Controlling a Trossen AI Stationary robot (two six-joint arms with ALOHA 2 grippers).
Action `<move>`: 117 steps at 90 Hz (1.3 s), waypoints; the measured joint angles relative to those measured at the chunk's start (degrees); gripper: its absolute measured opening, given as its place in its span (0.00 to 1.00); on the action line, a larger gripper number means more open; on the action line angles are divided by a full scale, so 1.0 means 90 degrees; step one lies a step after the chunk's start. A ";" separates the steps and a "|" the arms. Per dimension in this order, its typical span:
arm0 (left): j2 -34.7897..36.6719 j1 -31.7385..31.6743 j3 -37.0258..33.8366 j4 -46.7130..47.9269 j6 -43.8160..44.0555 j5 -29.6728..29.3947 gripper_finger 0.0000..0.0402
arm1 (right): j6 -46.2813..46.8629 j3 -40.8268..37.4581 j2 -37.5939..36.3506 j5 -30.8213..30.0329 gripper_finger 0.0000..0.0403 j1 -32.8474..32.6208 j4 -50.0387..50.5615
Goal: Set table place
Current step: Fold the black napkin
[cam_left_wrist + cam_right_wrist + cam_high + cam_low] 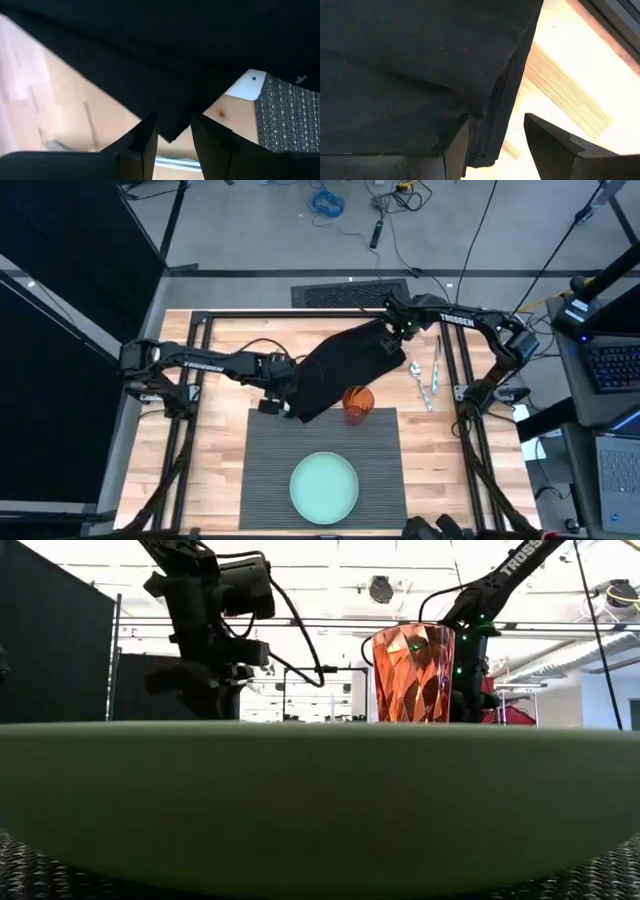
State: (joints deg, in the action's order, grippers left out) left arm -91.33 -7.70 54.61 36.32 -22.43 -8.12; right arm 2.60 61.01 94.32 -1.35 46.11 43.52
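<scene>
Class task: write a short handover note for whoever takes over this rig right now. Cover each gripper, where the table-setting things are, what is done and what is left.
Left gripper: open around a corner of the black napkin.
Right gripper: at the napkin's opposite corner; open.
Done: pale green plate on the ribbed placemat; orange cup at the mat's far edge.
Left: napkin, plus the cutlery lying on the wood beside the right arm.

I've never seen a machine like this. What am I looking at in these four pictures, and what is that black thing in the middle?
Two robot arms work at a wooden table. One picture looks straight down, one sits at table height behind the pale green plate, and two ride on the arms' wrists. The black thing is a cloth napkin; the left gripper and right gripper are open at its ends, and it lies on the table between them. Also there: a ribbed grey placemat, an orange cup, and cutlery.
</scene>
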 joint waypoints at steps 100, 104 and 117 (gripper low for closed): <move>-0.0702 0.0077 0.0002 -0.0119 0.0126 -0.0937 0.00 | -0.0082 0.0000 0.0000 0.0018 0.44 0.0000 0.0004; -0.0702 0.0077 0.0002 -0.0082 0.0129 -0.0938 0.00 | -0.0081 0.0000 0.0000 0.0018 0.44 0.0000 0.0006; -0.0702 0.0077 0.0002 0.0039 0.0336 -0.1025 0.00 | -0.0032 0.0000 0.0000 0.0018 0.44 0.0000 0.0006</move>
State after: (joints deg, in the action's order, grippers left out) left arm -97.65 -7.01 54.63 36.67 -19.41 -17.35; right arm 2.31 61.01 94.32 -1.19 46.11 43.57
